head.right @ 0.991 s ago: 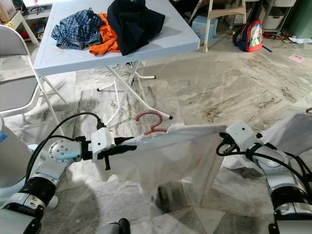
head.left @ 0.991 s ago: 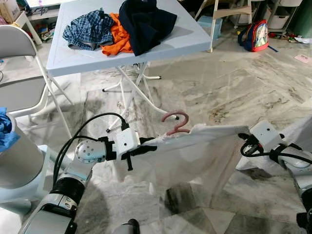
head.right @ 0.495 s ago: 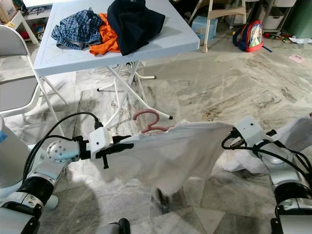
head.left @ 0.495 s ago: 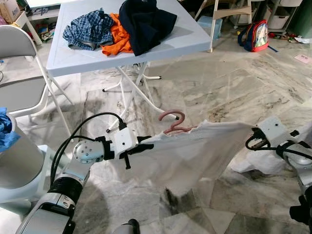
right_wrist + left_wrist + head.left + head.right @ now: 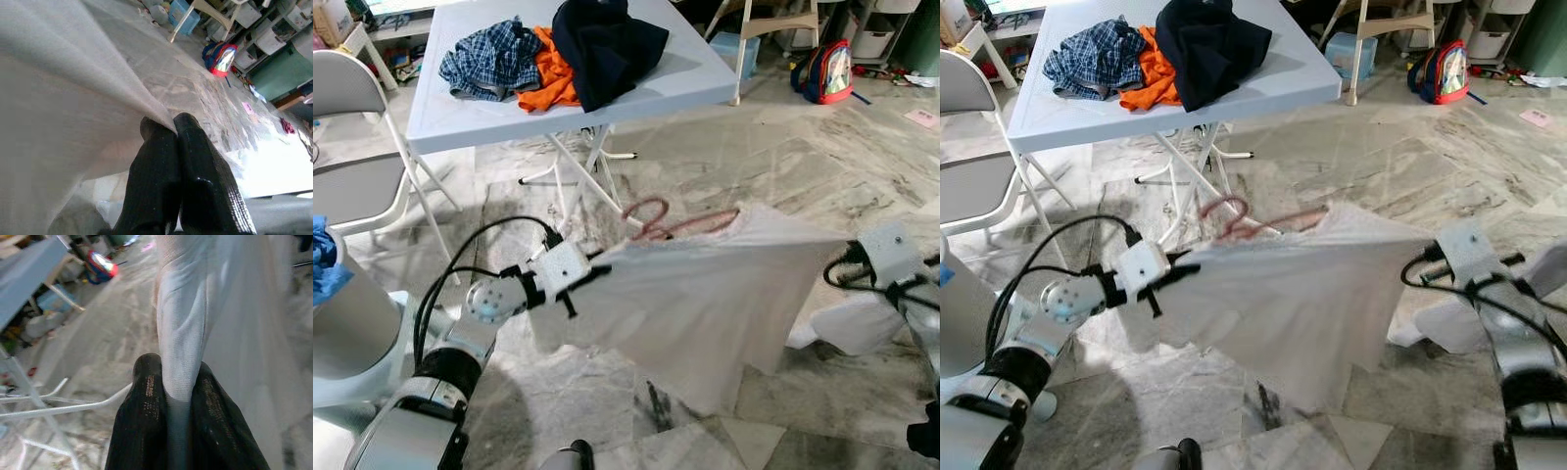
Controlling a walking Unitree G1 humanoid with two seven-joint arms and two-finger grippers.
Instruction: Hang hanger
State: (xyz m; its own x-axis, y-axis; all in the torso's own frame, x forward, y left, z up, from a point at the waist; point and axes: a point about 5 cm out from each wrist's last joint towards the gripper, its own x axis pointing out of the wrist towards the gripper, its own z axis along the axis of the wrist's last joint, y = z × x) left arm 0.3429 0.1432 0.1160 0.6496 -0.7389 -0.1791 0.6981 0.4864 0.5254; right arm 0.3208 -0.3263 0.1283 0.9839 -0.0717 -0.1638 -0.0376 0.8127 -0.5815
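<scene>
A white garment (image 5: 705, 294) hangs spread between my two grippers above the marble floor. A pink hanger (image 5: 651, 217) sits in its neck, hook sticking out towards the table and its arm showing along the top edge. My left gripper (image 5: 597, 270) is shut on the garment's left shoulder; in the left wrist view the fingers (image 5: 149, 396) pinch a fold of white cloth. My right gripper (image 5: 847, 260) is shut on the right shoulder, and in the right wrist view its fingers (image 5: 156, 147) clamp the edge of the cloth.
A light blue folding table (image 5: 675, 83) stands ahead with a heap of clothes (image 5: 558, 49): checked, orange and dark navy. A folding chair (image 5: 352, 176) is at the left. More white cloth (image 5: 847, 328) lies on the floor at the right. A backpack (image 5: 824, 70) sits far right.
My right gripper has risen and drawn further right, pulling the garment taut and wider. The hanger has lifted with it and its hook has tilted towards the table.
</scene>
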